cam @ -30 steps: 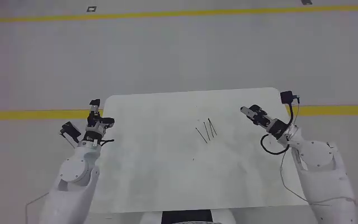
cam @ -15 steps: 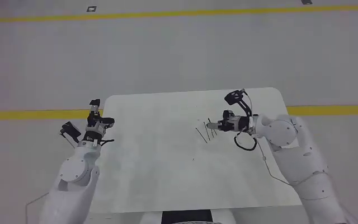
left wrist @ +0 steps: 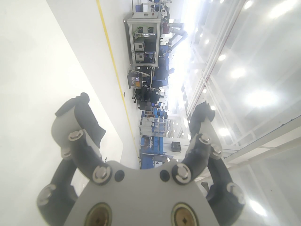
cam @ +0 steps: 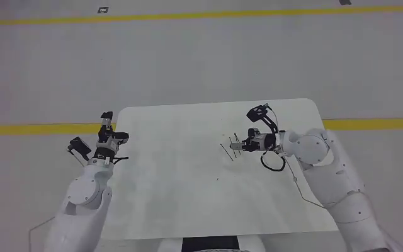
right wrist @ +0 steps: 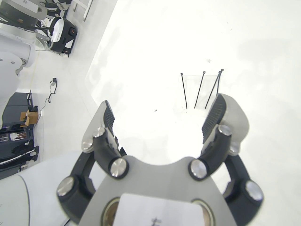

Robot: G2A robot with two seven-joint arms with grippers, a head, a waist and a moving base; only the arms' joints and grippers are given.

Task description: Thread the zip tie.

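Several thin black zip ties (cam: 230,148) lie side by side on the white table (cam: 176,189), right of its middle. My right gripper (cam: 235,145) hovers at their right side, open and holding nothing. In the right wrist view the zip ties (right wrist: 199,90) lie flat just beyond the open right gripper (right wrist: 162,109), close to one ribbed fingertip (right wrist: 217,109). My left gripper (cam: 108,126) stays off the table's left edge, far from the ties. The left wrist view shows the left gripper (left wrist: 141,106) open and empty beside the table's edge (left wrist: 28,59).
The white tabletop (right wrist: 188,24) carries a few tiny dark specks (right wrist: 155,110) near the ties. Bare floor with yellow lines (cam: 189,16) surrounds the table. Another robot and a wheeled machine (right wrist: 62,36) stand on the floor beyond the table's edge.
My right arm has swung in from the table's right edge to the zip ties, then edged slightly closer to them. The left arm has stayed still.
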